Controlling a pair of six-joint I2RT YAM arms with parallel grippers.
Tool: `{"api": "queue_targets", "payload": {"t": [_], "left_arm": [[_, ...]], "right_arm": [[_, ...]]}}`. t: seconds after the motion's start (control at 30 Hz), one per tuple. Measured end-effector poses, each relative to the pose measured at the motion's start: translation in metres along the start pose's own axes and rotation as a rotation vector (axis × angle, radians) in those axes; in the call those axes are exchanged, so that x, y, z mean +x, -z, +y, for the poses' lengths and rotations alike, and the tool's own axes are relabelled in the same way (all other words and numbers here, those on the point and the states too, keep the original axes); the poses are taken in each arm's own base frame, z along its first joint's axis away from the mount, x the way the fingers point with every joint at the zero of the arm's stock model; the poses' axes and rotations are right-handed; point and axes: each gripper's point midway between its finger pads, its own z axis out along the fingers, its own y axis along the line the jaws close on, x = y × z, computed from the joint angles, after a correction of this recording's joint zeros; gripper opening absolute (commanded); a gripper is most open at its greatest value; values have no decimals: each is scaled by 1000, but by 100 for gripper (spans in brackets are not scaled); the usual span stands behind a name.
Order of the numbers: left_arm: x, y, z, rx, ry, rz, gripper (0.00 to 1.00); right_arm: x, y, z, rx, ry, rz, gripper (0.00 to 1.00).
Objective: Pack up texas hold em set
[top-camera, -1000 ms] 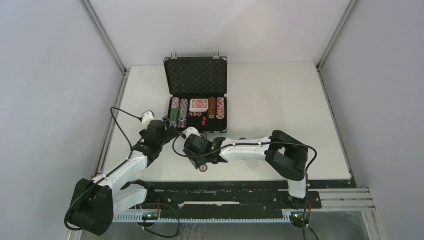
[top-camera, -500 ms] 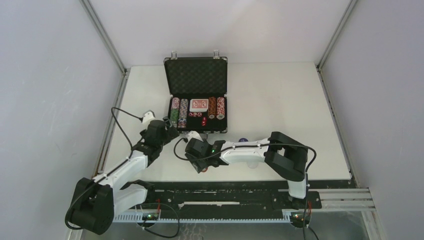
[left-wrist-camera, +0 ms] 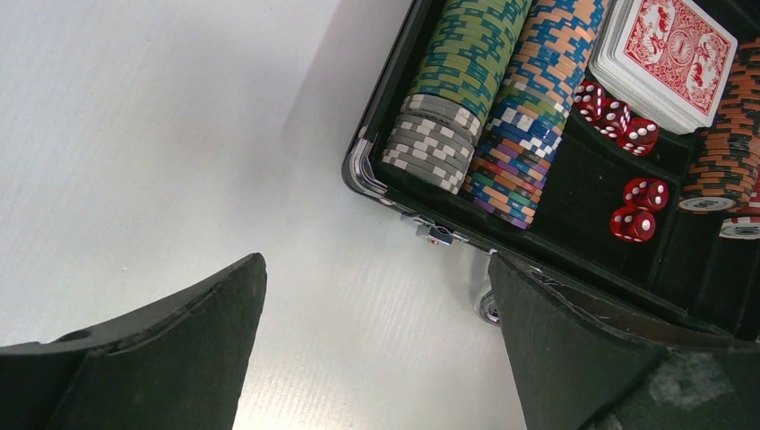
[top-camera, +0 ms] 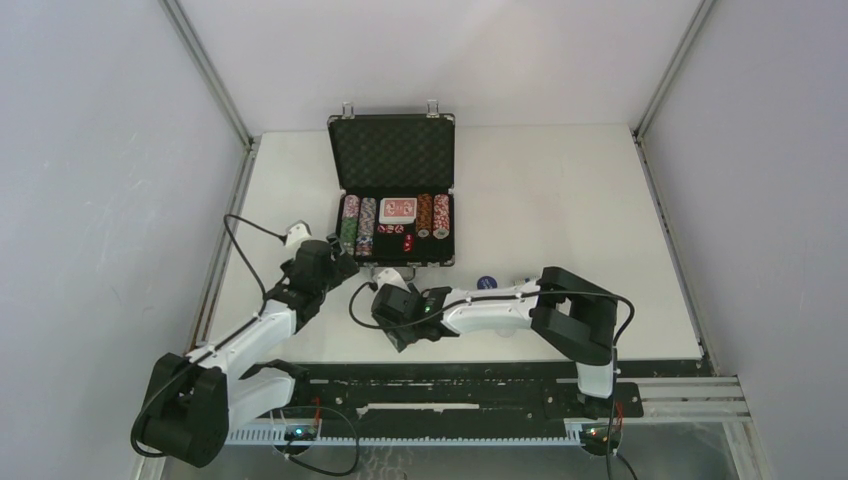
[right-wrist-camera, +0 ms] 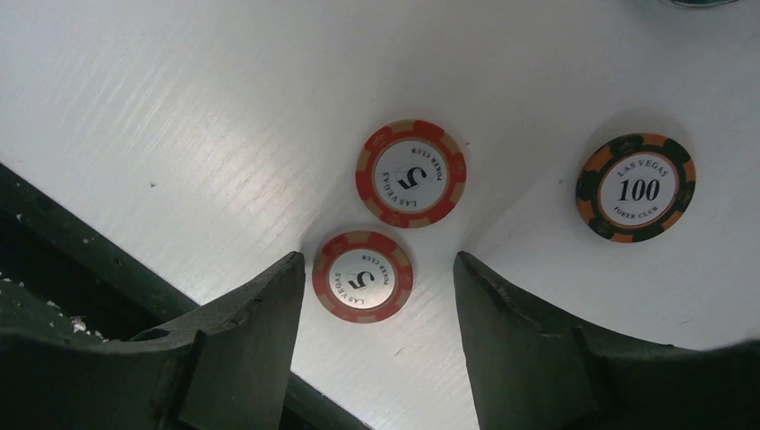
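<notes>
Mostly, the case [top-camera: 392,150] was filled; three loose chips [right-wrist-camera: 411,173] near it awaited packing, right fingers [right-wrist-camera: 242,340] wide astride one, left fingers [left-wrist-camera: 152,349] wide, empty.

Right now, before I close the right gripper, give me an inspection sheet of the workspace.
Surface: white table, no spills seen.
Job's things: case open, lid raised; chip rows, red cards and dice inside. Loose on the table: red 5 chip, second red 5 chip, 100 chip, small blue piece.
Clutter: nothing seen.
Grippers: left gripper open, by the case's near-left corner; right gripper open, second red 5 chip lying between its fingers.
Cables: black cable loops off the left arm; second black cable by the right wrist.
Surroundings: grey walls, metal frame posts.
</notes>
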Motion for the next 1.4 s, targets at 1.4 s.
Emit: {"api": "queue_targets", "payload": {"t": [1.4], "left_arm": [[4, 0, -3, 17, -2, 19, 99]], "right_arm": [[0, 13, -7, -3, -44, -13, 56]]}}
